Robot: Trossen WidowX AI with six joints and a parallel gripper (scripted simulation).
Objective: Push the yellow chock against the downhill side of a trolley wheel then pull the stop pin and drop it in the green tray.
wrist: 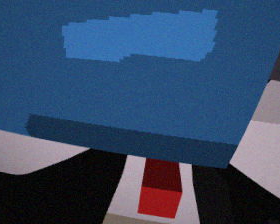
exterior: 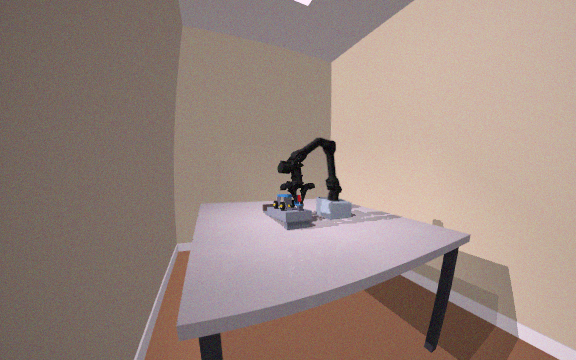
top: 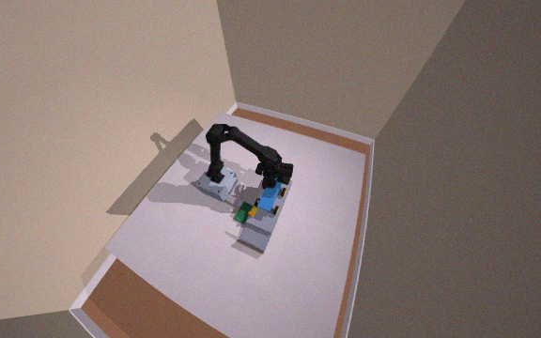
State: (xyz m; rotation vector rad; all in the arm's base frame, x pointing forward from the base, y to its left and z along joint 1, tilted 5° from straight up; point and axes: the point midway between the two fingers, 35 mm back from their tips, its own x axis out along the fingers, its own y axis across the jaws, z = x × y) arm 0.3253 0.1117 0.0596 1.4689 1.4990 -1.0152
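The jaws stand parted, unclenched, either side of the stop pin with a squared red head [exterior: 299, 198] [wrist: 160, 202], upright behind the blue boxy trolley [top: 269, 199] [exterior: 284, 195] [wrist: 141, 90]; probably light, stiff, best gripped by its flat sides.

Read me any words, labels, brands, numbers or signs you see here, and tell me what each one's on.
None can be read.
The trolley: no lettering visible; the brighter blue patch on its top in the wrist view is not text.
The arm's base: small dark spots, too small to identify, no readable characters.
The stop pin: plain red head, no marking visible.
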